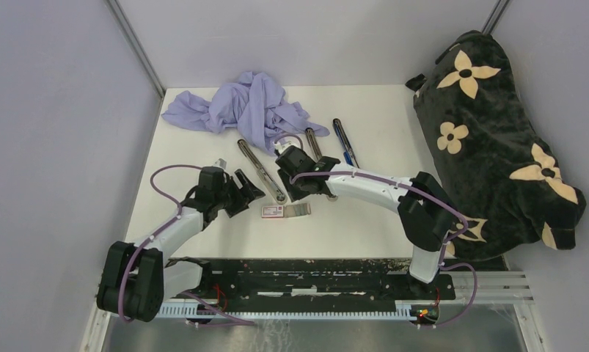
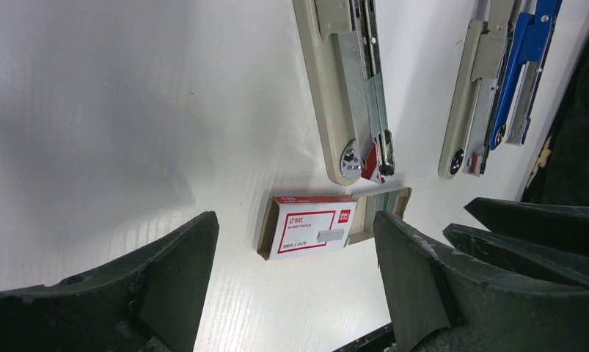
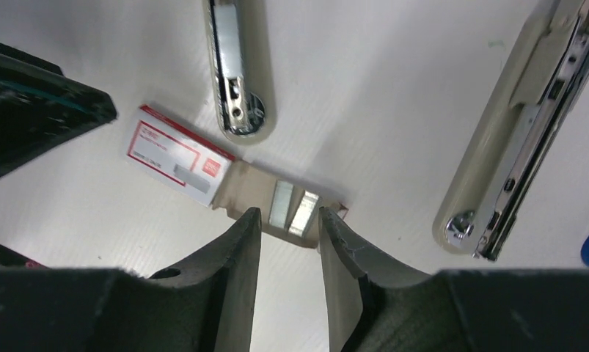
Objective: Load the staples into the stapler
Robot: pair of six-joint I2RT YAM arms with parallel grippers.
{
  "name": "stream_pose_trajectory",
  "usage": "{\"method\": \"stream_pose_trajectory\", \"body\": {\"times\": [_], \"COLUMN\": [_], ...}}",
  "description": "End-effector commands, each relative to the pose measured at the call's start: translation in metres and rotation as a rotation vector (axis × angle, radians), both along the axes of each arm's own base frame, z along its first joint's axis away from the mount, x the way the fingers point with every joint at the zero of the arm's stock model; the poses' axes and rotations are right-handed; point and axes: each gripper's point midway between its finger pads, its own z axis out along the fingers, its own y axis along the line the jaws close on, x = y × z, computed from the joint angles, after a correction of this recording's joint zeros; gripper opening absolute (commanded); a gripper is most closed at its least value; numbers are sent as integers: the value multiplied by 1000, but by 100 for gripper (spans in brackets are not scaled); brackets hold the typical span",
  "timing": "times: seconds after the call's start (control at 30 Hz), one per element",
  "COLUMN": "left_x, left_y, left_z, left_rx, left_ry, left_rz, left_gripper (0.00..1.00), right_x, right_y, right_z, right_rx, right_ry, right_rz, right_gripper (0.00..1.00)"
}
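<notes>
Right wrist view: part-open, empty right hand (image 3: 290, 214) hovers over silvery-grey staple strips (image 3: 282, 204) in a small tan cardboard tray (image 3: 249, 182); next, probably lower and pinch one. Left hand (image 2: 295, 220) stands wide, empty.

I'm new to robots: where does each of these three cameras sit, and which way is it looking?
Top external: fixed above and behind the robot, looking down on the table; the left arm and right arm show, bases nearest.
Left wrist: rides the left arm, looking down at the box; its own wide-open fingers frame it.
Right wrist: rides the right arm, looking down at the staples in their tray; its own parted fingers show.
Shared: both wrist views catch the box and the stapler beside it.
</notes>
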Motion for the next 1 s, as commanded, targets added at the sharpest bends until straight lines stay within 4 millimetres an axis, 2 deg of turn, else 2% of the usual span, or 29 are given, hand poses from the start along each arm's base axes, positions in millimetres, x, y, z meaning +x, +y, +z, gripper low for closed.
{"method": "stream_pose_trajectory", "body": {"times": [0.0,0.23,0.63,0.97], "left_x": [-1,-3,-1,0], "left_y": [-8,-18,-31,-35], "left_z": [7,5,6,5], "left_rx": [-22,-6,18,19], "left_ry": [-15,-8,-11,-7], "left_rz": [-22,-40,-57,-67], "left_gripper": [84,84,84,83], "right_x": [-10,-14,-15,-13], "right_y": [-22,-31,-24,-25], "right_z": [-2,-19,-44,-57], "right_rx": [-37,-76,-77,-82], "right_ry": [36,79,154,177], "right_rz": [-77,-137,-165,-184], "right_gripper": [40,35,30,22]}}
